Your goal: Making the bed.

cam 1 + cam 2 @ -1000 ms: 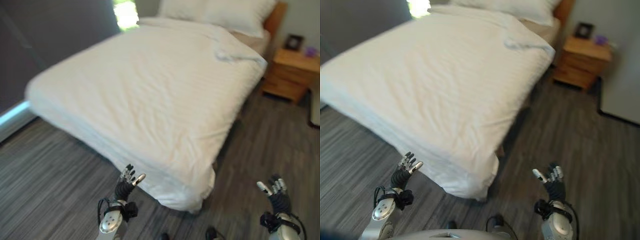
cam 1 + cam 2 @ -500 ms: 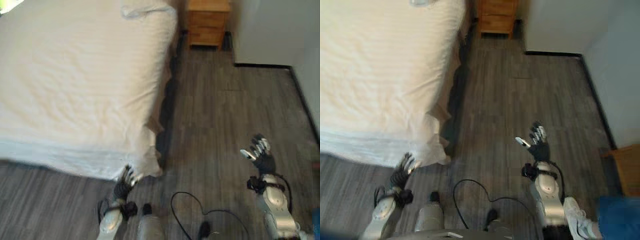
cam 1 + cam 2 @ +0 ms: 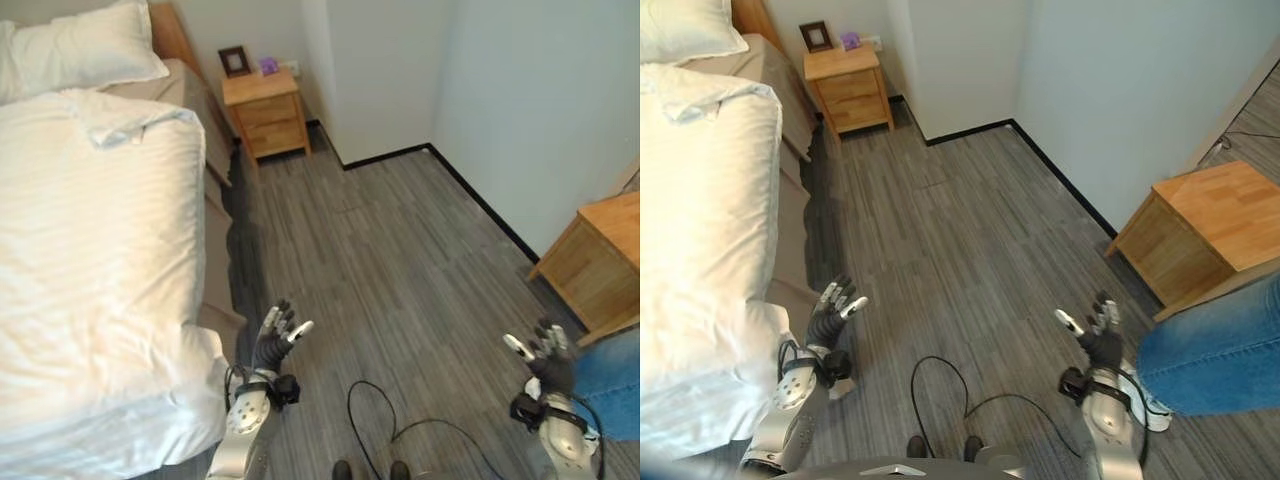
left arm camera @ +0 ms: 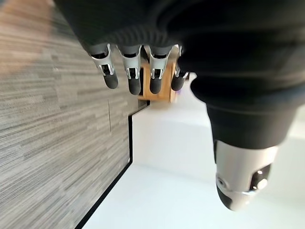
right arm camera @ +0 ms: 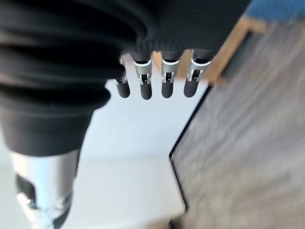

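The bed (image 3: 90, 260) runs along the left of the eye views under a white striped duvet (image 3: 700, 200), with a white pillow (image 3: 80, 45) at its head. A folded-back corner of the duvet (image 3: 130, 120) lies below the pillow. My left hand (image 3: 275, 340) is raised over the floor just right of the bed's foot corner, open with fingers (image 4: 128, 76) straight and empty. Farther right, my right hand (image 3: 1100, 340) hovers over the floor, also open with fingers (image 5: 152, 81) straight, holding nothing.
A wooden nightstand (image 3: 265, 110) with a picture frame (image 3: 236, 60) stands by the bed's head. A second wooden cabinet (image 3: 1195, 235) sits at the right wall. A person's leg in blue jeans (image 3: 1210, 350) is close to my right hand. Grey wood floor (image 3: 390, 260) lies between.
The camera has swung right: the bed has slid to the left edge and the walls, second cabinet and a person's leg have come into view. Both hands stay raised and open.
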Tool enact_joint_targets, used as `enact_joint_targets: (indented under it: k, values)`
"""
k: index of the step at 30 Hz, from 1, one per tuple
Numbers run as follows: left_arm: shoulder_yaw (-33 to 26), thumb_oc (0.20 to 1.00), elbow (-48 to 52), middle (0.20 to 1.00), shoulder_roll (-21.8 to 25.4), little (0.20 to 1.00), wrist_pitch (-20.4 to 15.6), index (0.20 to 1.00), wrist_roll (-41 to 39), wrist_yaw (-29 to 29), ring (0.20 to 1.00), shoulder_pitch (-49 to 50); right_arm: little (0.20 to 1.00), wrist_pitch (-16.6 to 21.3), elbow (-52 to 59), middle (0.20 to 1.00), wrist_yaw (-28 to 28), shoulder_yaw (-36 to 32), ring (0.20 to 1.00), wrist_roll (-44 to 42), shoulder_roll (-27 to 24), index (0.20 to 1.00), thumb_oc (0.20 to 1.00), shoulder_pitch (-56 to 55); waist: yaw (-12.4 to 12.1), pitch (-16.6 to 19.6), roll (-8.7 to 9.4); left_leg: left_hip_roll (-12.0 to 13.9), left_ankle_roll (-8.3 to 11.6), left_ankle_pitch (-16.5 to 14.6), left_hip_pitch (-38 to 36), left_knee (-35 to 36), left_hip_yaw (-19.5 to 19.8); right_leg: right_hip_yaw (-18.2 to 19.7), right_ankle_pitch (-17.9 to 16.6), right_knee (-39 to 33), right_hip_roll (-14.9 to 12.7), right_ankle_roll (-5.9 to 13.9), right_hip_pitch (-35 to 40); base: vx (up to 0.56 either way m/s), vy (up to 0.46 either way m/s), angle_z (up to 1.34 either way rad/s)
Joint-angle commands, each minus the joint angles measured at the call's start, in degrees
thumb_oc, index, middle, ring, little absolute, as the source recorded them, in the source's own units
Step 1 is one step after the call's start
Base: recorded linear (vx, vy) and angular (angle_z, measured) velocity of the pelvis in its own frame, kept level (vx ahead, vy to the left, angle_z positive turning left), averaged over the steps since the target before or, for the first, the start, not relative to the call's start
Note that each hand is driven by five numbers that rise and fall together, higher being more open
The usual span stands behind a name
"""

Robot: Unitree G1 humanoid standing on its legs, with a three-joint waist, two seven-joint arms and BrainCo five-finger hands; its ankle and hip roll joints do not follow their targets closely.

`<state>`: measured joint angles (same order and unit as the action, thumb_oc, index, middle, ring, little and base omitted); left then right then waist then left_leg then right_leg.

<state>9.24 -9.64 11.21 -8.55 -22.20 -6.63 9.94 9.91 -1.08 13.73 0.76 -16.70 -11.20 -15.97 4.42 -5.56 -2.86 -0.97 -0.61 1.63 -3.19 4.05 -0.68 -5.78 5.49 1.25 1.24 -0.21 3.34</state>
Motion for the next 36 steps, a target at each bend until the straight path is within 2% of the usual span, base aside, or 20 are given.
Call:
enact_joint_targets:
  k: [1,8,9,10,13,15,18,21,28,29,32,33,34,36]
  values:
    - [-2.72,1.0,0.68,1.0,2.19,1.0,-1.49,1.0,0.66,-1.14,1.0,0.05,1.0,2.04,1.34,1.0,-1.12,-2.26,1.0,-2.79,0.96,1.0,1.0,1.94,-1.89,0.29,3.08,-1.19,0.39,1.13,0.49,-0.42,0.53,3.54,-4.58,0.57,-4.79,6.56,-1.45,-0.01,-0.003,0.09]
    - [-4.16,1.0,0.79,1.0,3.19,1.0,-1.59,1.0,1.1,-1.26,1.0,-0.07,1.0,1.88,0.72,1.0,-0.51,-3.04,1.0,-1.29,0.5,1.0,1.0,2.62,-2.48,1.58,3.49,-0.97,0.18,0.98,0.33,-1.43,0.78,3.67,-4.91,0.35,-4.83,6.5,-0.44,-0.02,-0.006,0.03]
    - [-5.51,1.0,-3.7,1.0,6.1,1.0,1.14,1.0,4.76,-0.14,1.0,-2.73,1.0,0.7,-8.63,1.0,-5.87,-4.45,1.0,-14.36,-1.65,1.0,1.0,1.92,-2.97,-0.55,4.42,4.68,4.19,1.28,0.28,-2.76,-1.93,-3.75,-6.66,-3.45,-6.07,6.18,1.54,0.02,0.051,0.0]
    - [-4.92,1.0,-3.39,1.0,6.78,1.0,1.98,1.0,5.11,0.16,1.0,-3.33,1.0,0.42,-8.92,1.0,-5.37,-4.46,1.0,-17.33,-0.49,1.0,1.0,1.82,-2.44,0.12,3.99,4.39,3.96,1.36,-0.54,-1.72,-2.32,-3.55,-6.71,-3.5,-6.39,6.36,1.69,0.03,0.059,0.02]
    - [-4.74,1.0,-2.79,1.0,7.52,1.0,2.51,1.0,5.6,0.81,1.0,-3.43,1.0,-0.19,-9.17,1.0,-5.85,-4.59,1.0,-18.26,0.42,1.0,1.0,1.62,-2.16,0.49,3.6,4.11,3.62,1.18,-0.97,-1.24,-2.63,-3.33,-6.66,-3.52,-6.7,6.61,1.65,0.04,0.08,0.21]
    - [-4.74,1.0,-2.52,1.0,7.71,1.0,2.48,1.0,5.32,0.99,1.0,-3.39,1.0,-0.49,-9.8,1.0,-5.95,-4.28,1.0,-17.52,0.08,1.0,1.0,1.98,-2.34,0.63,3.52,3.96,3.43,0.97,-1.13,-1.2,-2.59,-3.1,-6.66,-3.51,-6.89,6.73,1.66,0.03,0.072,0.01]
    - [-5.8,1.0,-2.85,1.0,7.41,1.0,1.86,1.0,4.22,0.61,1.0,-3.13,1.0,-1.51,-9.32,1.0,-5.82,-3.26,1.0,-11.36,-2.1,1.0,1.0,4.36,-3.04,0.9,3.77,3.38,2.91,0.4,-1.33,-0.95,-2.77,-2.47,-6.8,-3.45,-7.5,7.19,1.59,0.04,0.092,-0.09]
    - [-8.23,1.0,-2.03,1.0,6.64,1.0,0.6,1.0,3.24,-1.16,1.0,-2.85,1.0,-1.23,-8.59,1.0,-5.15,-3.5,1.0,-6.63,-3.67,1.0,1.0,6.31,-4.32,1.14,4.41,2.67,2.26,-0.11,-1.27,-0.7,-2.14,-2.8,-6.82,-3.47,-8.21,7.83,1.72,0.05,0.101,-0.02]
    - [-13.35,1.0,-0.65,1.0,6.27,1.0,-0.68,1.0,2.83,-4.82,1.0,-2.29,1.0,-1.39,-7.6,1.0,-6.5,0.13,1.0,-6.55,-3.86,1.0,1.0,11.05,-8.14,1.42,5.81,1.25,1.46,-0.88,-0.7,-1.11,-0.11,-4.69,-6.61,-3.25,-9.83,8.77,2.6,0.05,0.082,0.17]
    - [-14.12,1.0,-1.42,1.0,5.88,1.0,-0.7,1.0,2.68,-5.87,1.0,-2.63,1.0,-0.99,-5.72,1.0,-7.95,2.75,1.0,-9.2,-2.6,1.0,1.0,12.47,-9.93,1.16,6.08,0.4,1.22,-1.3,0.37,-2.18,0.97,-6.49,-6.21,-1.95,-11.15,9.31,2.6,0.06,0.153,0.45]
    - [-14.08,1.0,-2.72,1.0,6.23,1.0,-0.52,1.0,2.81,-5.56,1.0,-2.54,1.0,-0.84,-4.57,1.0,-9.17,4.68,1.0,-10.13,-2.38,1.0,1.0,13.61,-10.38,0.37,5.64,-0.31,0.1,-2.23,0.48,-2.79,1.14,-6.11,-5.84,6.05,-13.12,9.92,-0.88,0.03,0.161,0.74]
    - [-14.08,1.0,-3.19,1.0,6.37,1.0,-0.14,1.0,2.94,-5.48,1.0,-2.31,1.0,-0.73,-3.99,1.0,-9.82,6.07,1.0,-10.62,-2.04,1.0,1.0,14.36,-10.22,-1.49,4.85,-0.41,-1.14,-2.96,-0.29,-3.13,0.32,-5.06,-9.29,15.95,-14.42,10.78,-5.49,0.04,0.185,0.4]
    - [-13.86,1.0,-3.23,1.0,6.49,1.0,0.1,1.0,3.27,-5.18,1.0,-2.25,1.0,-0.94,-3.5,1.0,-10.24,6.54,1.0,-10.71,-1.89,1.0,1.0,13.99,-9.82,-2.11,4.57,-0.52,-1.53,-3.11,-1.15,-2.77,0.2,-3.41,-10.34,20.1,-14.13,10.78,-7.88,0.11,0.162,0.07]
    - [-13.65,1.0,-3.13,1.0,6.72,1.0,0.19,1.0,3.79,-5.02,1.0,-2.37,1.0,-1.33,-1.87,1.0,-10.75,6.42,1.0,-10.68,-2.0,1.0,1.0,12.78,-8.22,-3.18,3.92,0.26,-1.48,-3.56,-3.79,-0.81,0.27,-1.72,-10.74,20.73,-12.32,10.37,-12.97,0.2,0.028,-0.25]
